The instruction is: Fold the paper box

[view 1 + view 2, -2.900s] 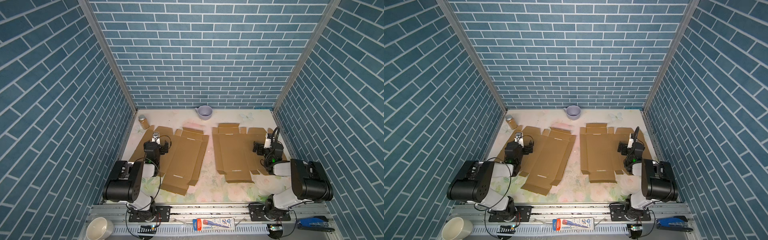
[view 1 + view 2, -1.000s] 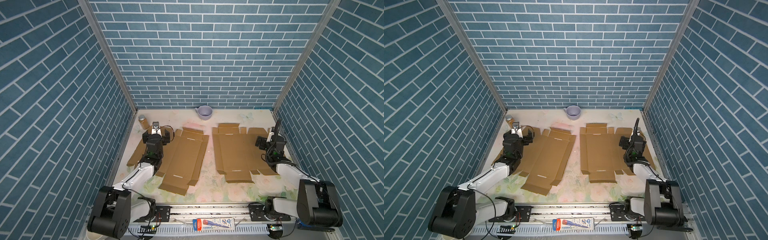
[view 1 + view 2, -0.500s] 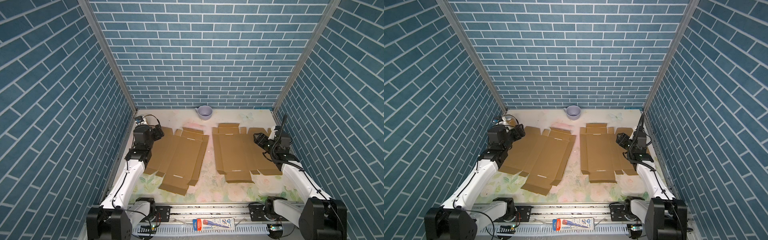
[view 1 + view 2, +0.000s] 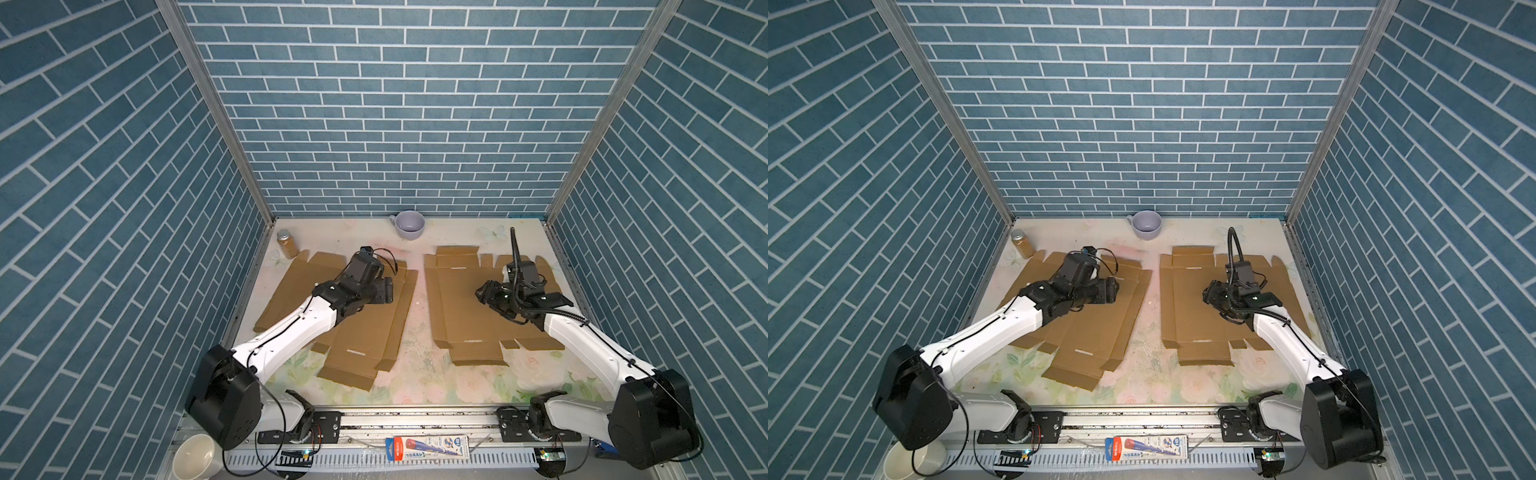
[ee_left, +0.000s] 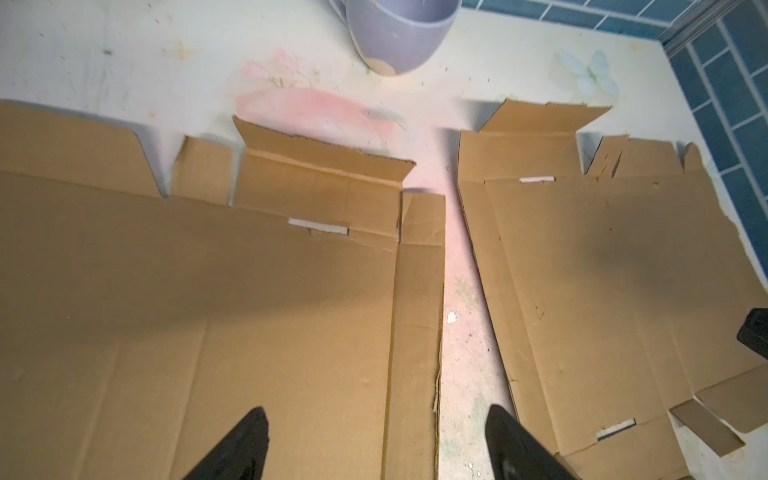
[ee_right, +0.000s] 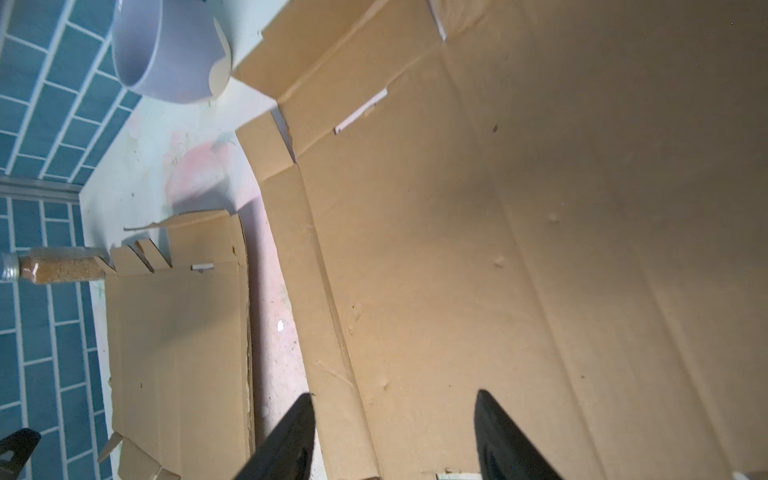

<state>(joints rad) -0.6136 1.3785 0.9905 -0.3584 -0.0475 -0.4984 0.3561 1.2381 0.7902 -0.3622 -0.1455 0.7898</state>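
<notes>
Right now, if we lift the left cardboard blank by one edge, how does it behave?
The left cardboard blank looks thin, so probably light. Its visible score lines suggest it would hinge and sag, not lift rigid. Lying loose on the table, it likely slides if pushed.

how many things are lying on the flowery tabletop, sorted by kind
flat cardboard box blanks: 2 (left blank, right blank)
lilac cup: 1
jar of brown granules: 1
total: 4
</notes>
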